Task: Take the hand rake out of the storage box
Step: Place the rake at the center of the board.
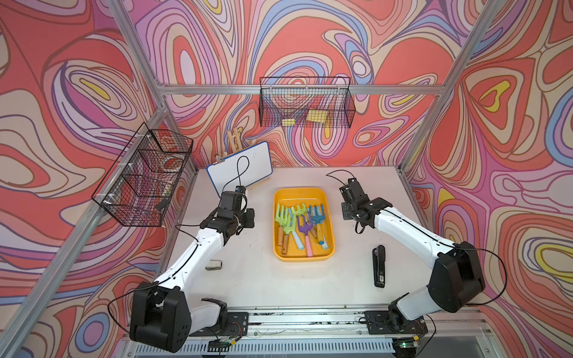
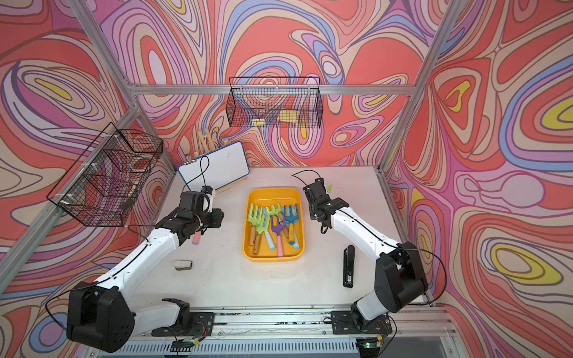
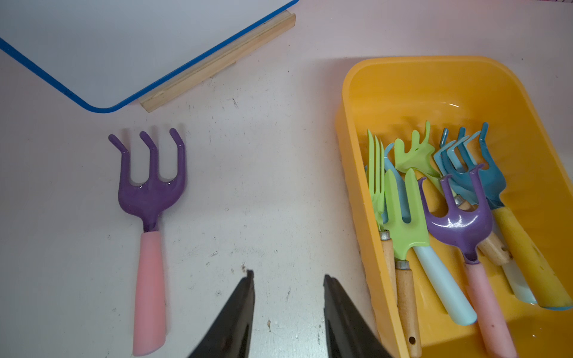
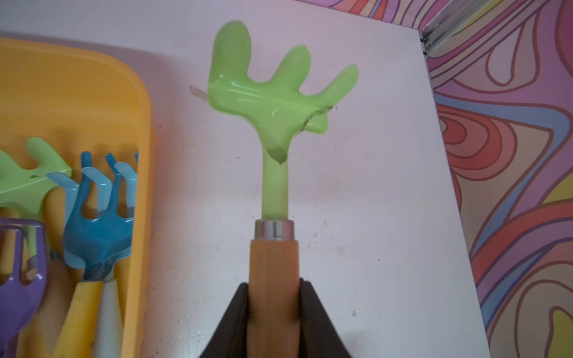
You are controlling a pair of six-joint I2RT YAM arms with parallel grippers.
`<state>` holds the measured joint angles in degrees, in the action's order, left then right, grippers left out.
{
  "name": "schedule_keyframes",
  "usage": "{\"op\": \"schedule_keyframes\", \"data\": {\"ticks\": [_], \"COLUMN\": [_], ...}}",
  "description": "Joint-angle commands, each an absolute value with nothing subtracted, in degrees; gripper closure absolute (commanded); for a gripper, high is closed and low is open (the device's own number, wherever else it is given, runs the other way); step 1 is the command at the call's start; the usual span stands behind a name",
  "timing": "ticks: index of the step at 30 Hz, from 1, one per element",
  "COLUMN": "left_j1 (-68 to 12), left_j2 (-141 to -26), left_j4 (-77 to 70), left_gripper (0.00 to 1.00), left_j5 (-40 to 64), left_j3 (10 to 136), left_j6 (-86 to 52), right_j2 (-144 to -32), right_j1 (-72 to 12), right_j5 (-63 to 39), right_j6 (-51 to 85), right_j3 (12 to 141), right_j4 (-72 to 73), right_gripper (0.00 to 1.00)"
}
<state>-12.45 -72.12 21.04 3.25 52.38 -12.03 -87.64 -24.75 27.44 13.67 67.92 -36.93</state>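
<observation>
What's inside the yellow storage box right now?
Inside the storage box: a pile of hand tools, the purple rake on top, green ones and blue ones beside it, far end bare. They overlap, so the exact count and anything beneath them is hidden.

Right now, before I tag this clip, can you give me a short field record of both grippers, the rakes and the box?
right gripper: shut on the green rake by its wooden handle, outside the box
left gripper: open, empty, over the table
purple rake: flat on the table, outside the box
box: yellow, several rakes inside
also there: black stapler, whiteboard
</observation>
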Motion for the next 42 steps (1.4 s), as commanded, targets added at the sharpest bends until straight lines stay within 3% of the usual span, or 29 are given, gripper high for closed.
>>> {"op": "schedule_keyframes", "data": {"ticks": [1,16,42], "left_j1": [-12.7,-12.7,-12.7], "left_j2": [-71.7,-71.5,-71.9], "left_j4": [21.7,21.5,21.2], "left_gripper": [0.58,0.58,0.59], "left_j5": [3.5,4.8,5.0], "left_j3": [53.2,53.1,53.2], "left_j6": [-11.6,-12.0,-11.8], "right_j2": [-86.9,-92.0,-106.0], "right_j1": [-22.8,-12.2,-4.0], "right_j5": [26.7,23.2,22.2], "right_j6": [13.1,12.4,8.3], "right_j3": [67.2,67.3,74.7], "right_j4": [-36.6,-35.1,-35.3], "right_gripper": [0.72,0.72,0.71]}}
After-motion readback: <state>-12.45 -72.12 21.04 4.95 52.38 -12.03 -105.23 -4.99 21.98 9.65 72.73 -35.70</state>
